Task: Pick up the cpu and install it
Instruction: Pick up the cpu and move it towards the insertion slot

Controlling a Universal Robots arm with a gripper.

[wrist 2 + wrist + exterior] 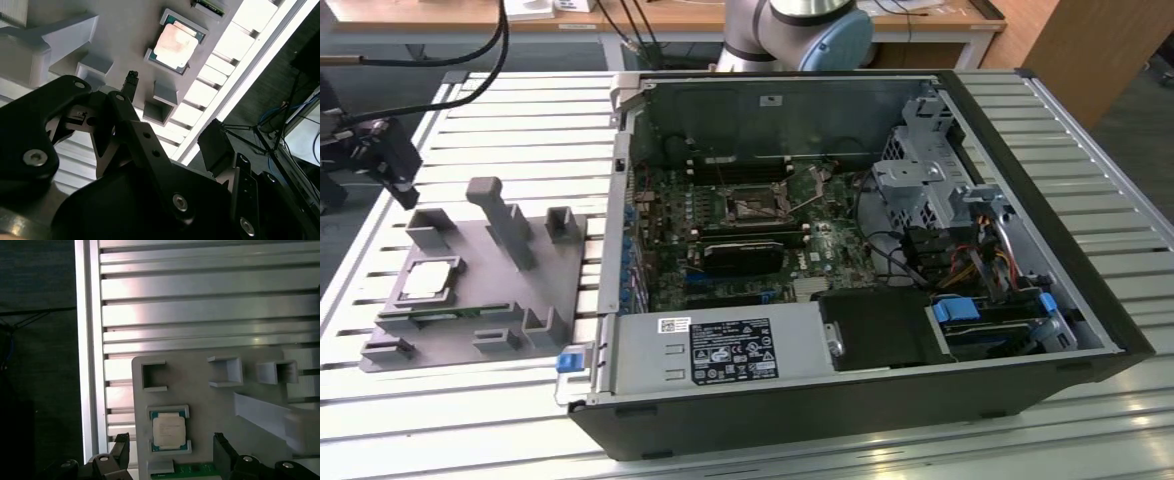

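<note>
The cpu (427, 280), a small square chip with a shiny metal top, lies flat in its holder on the grey fixture tray (574, 275) at the exterior view's left. My gripper (396, 170) hangs in the air above the tray's far left end, apart from the chip. In the first wrist view the cpu (169, 432) shows between the two black fingers (122, 450) of the gripper (170, 452), which is open with nothing held. The second wrist view also shows the cpu (176, 44), beyond the open gripper (172, 115).
An open computer case (854, 400) lies on the slatted metal table (480, 420), with the motherboard socket (754, 208) near its middle. A green memory stick (454, 312) lies on the tray beside the chip. Grey posts (500, 215) rise from the tray.
</note>
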